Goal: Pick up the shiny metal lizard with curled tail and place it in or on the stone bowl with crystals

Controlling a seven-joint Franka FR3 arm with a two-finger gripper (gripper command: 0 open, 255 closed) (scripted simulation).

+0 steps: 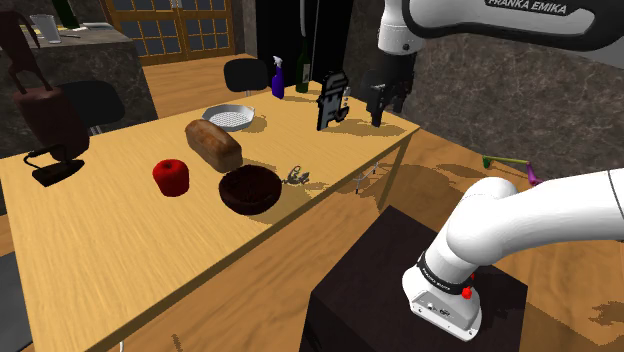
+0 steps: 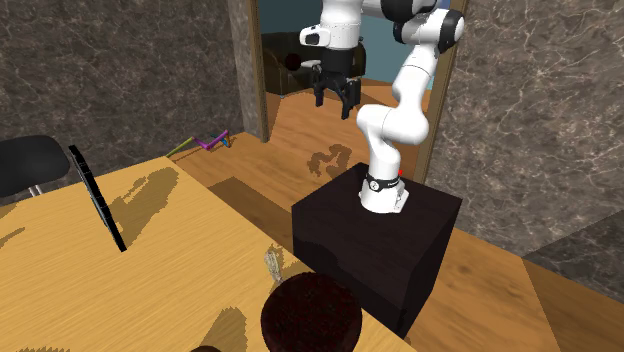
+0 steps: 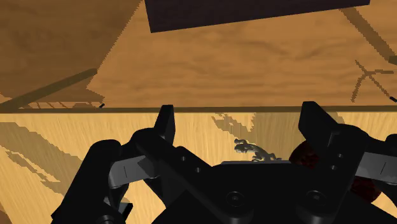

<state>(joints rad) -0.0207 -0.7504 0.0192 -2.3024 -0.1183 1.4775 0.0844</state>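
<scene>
While the shoulder view is laying out the whole surface (image 1: 100, 240) with loaf (image 1: 213, 145) and colander (image 1: 228, 118), the second exterior view is adding the stand (image 2: 380, 245) and floor. Claw (image 1: 385, 100) is hanging at the shoulder frame's upper right, fingers standing wide apart, gripping nothing. Metal lizard (image 1: 295, 176) is lying at frame centre, just beside the dark bowl (image 1: 250, 188), well apart from the claw. The wrist view is showing it past the two fingers, untouched.
</scene>
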